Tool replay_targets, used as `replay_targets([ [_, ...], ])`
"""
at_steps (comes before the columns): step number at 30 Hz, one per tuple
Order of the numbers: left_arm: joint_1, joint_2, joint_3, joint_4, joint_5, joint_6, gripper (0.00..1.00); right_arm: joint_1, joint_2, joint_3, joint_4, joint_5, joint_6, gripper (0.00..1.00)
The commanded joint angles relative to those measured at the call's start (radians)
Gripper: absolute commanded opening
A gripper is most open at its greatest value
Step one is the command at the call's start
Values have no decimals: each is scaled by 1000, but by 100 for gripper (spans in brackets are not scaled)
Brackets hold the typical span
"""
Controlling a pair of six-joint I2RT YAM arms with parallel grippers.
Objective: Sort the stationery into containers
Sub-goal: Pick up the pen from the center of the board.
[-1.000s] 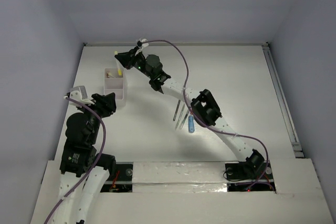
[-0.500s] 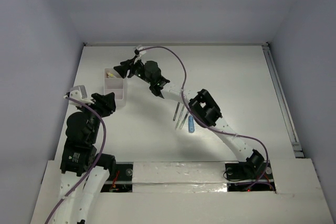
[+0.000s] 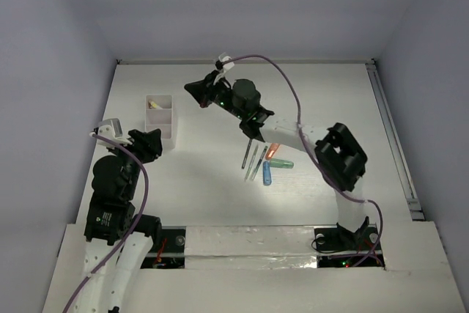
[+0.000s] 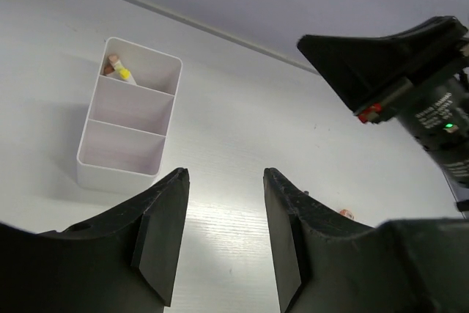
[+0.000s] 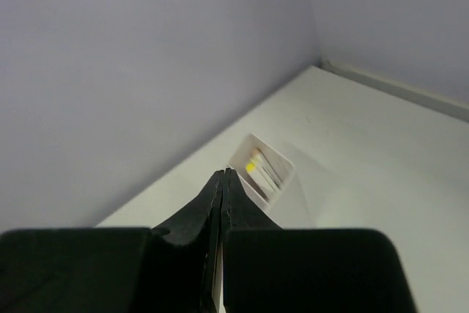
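The white organizer box [image 3: 161, 126] stands at the left, and thin sticks with yellow and pink ends [image 3: 153, 105] lie in its far compartment. My right gripper [image 3: 192, 89] hovers to the right of the box, shut with nothing in it; in its wrist view [image 5: 222, 174] the box [image 5: 282, 168] and a yellow-ended stick [image 5: 251, 167] lie beyond the tips. My left gripper [image 3: 154, 139] is open and empty just near of the box [image 4: 128, 115]. On the table's middle lie two dark pens [image 3: 253, 159], an orange marker [image 3: 272, 150], a mint-green marker [image 3: 281, 163] and a blue marker [image 3: 267, 174].
Grey walls close the table in at the back and both sides. A rail [image 3: 392, 137] runs along the right edge. The right arm [image 3: 337, 155] spans the table above the loose markers. The box's middle and near compartments [image 4: 121, 148] hold nothing.
The right gripper held a yellow-ended stick above the box's far compartment and opened; the stick now lies in the box. The gripper shut and drew back to the right. The left arm stayed still.
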Motion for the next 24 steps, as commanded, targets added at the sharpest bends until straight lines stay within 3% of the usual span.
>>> replay_targets([
  [1,4,16,-10,58,38,20,41,-32,-100,-125,-286,120,5,0],
  [4,4,5,-10,63,47,26,35,-69,-210,-218,-447,184,33,0],
  [6,4,11,-10,63,56,29,26,-80,-279,-285,-639,260,0,0],
  [9,4,7,-11,69,58,35,16,-89,-308,-292,-780,333,-25,0],
  [10,4,2,-10,69,56,35,12,-101,-310,-296,-806,354,-28,16],
  [11,-5,4,-10,64,56,35,5,-116,-308,-302,-839,353,-22,26],
  [13,-5,1,-11,64,50,35,0,-135,-296,-327,-849,338,2,42],
  [17,-5,-10,-8,60,42,33,1,-158,-253,-324,-875,347,19,45],
  [24,-15,-18,-7,58,39,32,15,-158,-175,-278,-912,330,36,42],
])
